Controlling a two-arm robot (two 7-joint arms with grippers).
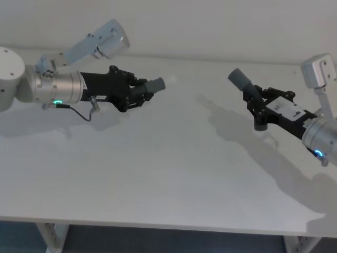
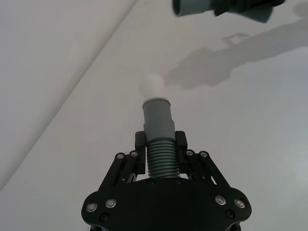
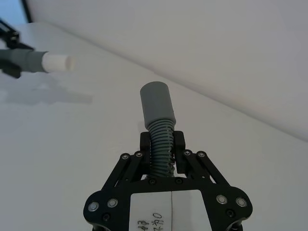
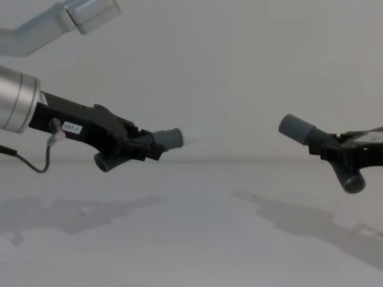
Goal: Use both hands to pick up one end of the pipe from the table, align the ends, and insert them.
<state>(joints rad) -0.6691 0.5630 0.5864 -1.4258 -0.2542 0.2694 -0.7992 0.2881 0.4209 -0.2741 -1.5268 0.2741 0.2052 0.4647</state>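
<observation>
Head looks down on the table [image 1: 158,174], chest level across it, wrist cameras close behind their jaws.

- left gripper [image 2: 160,142]: matt black plastic, with small shiny metal screw heads [image 2: 110,203]; its wrist [image 1: 52,84] is silver metal with a soft sheen
- right gripper [image 3: 162,140]: the same matt black plastic; a white paper label [image 3: 163,209] on its body
- white-tipped pipe piece [image 2: 159,127]: dull grey, ribbed middle, smooth cuff; its spigot [image 3: 57,62] is smooth and white
- plain pipe piece [image 3: 156,103]: matt grey; smooth cuff, ribbed below
- table [image 1: 158,174]: smooth, matt white
</observation>
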